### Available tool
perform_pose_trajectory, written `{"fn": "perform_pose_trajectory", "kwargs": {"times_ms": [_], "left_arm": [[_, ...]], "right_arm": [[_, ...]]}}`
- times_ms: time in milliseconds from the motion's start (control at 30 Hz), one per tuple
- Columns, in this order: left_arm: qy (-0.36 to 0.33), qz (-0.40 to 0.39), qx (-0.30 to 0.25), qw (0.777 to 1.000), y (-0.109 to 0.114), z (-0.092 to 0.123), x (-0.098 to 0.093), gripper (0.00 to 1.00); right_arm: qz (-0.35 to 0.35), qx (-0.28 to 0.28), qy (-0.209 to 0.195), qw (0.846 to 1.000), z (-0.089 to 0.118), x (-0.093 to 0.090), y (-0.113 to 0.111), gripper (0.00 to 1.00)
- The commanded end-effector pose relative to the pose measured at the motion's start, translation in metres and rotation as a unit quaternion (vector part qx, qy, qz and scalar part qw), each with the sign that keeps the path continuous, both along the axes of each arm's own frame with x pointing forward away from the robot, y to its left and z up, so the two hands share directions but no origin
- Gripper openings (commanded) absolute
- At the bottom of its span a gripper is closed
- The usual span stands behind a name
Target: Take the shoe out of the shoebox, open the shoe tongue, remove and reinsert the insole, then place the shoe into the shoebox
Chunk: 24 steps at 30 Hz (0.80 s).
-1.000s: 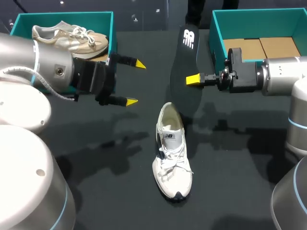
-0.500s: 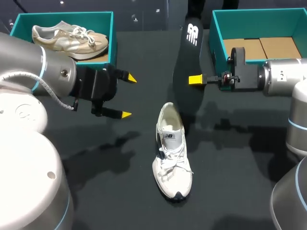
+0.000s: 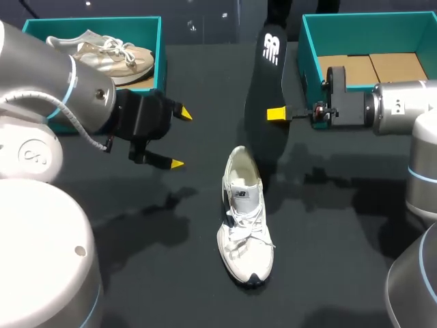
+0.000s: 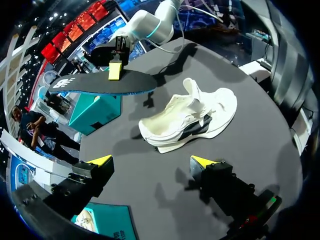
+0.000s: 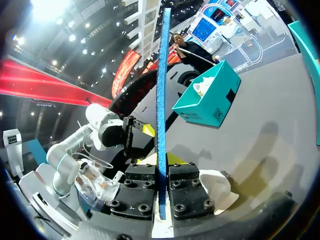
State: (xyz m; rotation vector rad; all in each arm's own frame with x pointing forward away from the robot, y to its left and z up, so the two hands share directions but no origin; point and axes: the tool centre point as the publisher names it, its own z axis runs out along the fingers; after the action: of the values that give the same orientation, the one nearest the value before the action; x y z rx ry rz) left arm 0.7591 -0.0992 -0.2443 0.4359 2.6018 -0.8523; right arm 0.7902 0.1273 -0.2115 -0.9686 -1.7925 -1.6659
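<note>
The white shoe (image 3: 246,219) stands on its sole in the middle of the dark table (image 3: 171,273), outside both boxes, with its toe toward the bottom of the frame and its open heel end toward the top. Just above the heel, running up to the top middle of the frame, is the black insole (image 3: 268,75), pinched between the closed fingers of the right gripper (image 3: 276,113), which comes in from the right edge. The left gripper (image 3: 181,138) hangs left of centre, its fingers spread wide with nothing between them. A teal shoebox (image 3: 160,41) in the upper left corner holds a beige shoe (image 3: 102,51). A second teal shoebox (image 3: 311,48) in the upper right holds only brown cardboard (image 3: 372,68) and sits right behind the right arm. From overhead the insole's lower end seems to meet the shoe's collar, and whether they touch cannot be told there. The left wrist view settles it: ahead of the spread yellow tips, the shoe lies apart from the insole, which hangs clear of the table, with the right-hand box beyond it. The right wrist view shows the insole edge-on, a thin blue strip clamped from both sides between the two black finger blocks. Beyond them are the left arm's yellow tip and the box with the beige shoe, and part of the white shoe shows beside the fingers.
</note>
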Motion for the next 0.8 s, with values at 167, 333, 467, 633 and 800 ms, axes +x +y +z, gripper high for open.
{"fn": "perform_pose_trajectory", "kwargs": {"times_ms": [167, 333, 467, 633, 800], "left_arm": [[0.064, 0.013, 0.017, 0.998, -0.013, -0.020, -0.003, 1.00], [0.085, 0.027, 0.033, 0.996, -0.020, -0.035, -0.006, 1.00], [0.096, 0.042, 0.047, 0.993, -0.023, -0.042, -0.006, 1.00], [0.096, 0.042, 0.047, 0.993, -0.023, -0.042, -0.006, 1.00], [0.096, 0.042, 0.047, 0.993, -0.023, -0.042, -0.006, 1.00]], "right_arm": [[0.028, -0.007, -0.045, 0.999, -0.009, 0.002, 0.020, 0.00], [0.038, -0.001, -0.074, 0.997, -0.011, 0.003, 0.028, 0.00], [0.036, -0.003, -0.093, 0.995, -0.016, 0.003, 0.029, 0.00], [0.036, -0.003, -0.093, 0.995, -0.016, 0.003, 0.029, 0.00], [0.036, -0.003, -0.093, 0.995, -0.016, 0.003, 0.029, 0.00]]}}
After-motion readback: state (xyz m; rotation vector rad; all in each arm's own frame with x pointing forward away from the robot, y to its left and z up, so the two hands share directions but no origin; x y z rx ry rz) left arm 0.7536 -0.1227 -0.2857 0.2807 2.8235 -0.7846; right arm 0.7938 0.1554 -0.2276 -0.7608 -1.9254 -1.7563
